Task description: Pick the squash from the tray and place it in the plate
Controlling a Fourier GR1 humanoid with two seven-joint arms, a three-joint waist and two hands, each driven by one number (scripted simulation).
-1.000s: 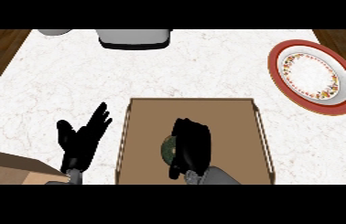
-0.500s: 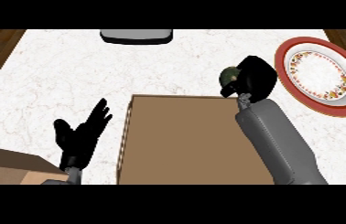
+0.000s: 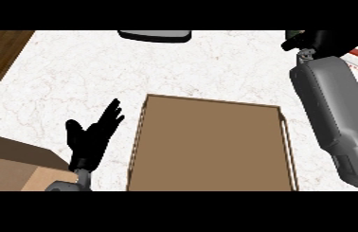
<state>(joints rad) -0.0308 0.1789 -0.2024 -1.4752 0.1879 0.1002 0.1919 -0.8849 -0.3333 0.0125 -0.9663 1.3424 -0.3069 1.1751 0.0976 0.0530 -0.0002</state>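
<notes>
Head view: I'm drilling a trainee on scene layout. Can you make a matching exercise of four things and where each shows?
Things:
1. tray
2. left hand
3. right hand
4. grey object

Places:
A. top right corner
B. lower left, fingers up
C. top edge, near the middle
D. lower centre of the counter

Pairs: 1-D, 2-B, 3-A, 4-C
</notes>
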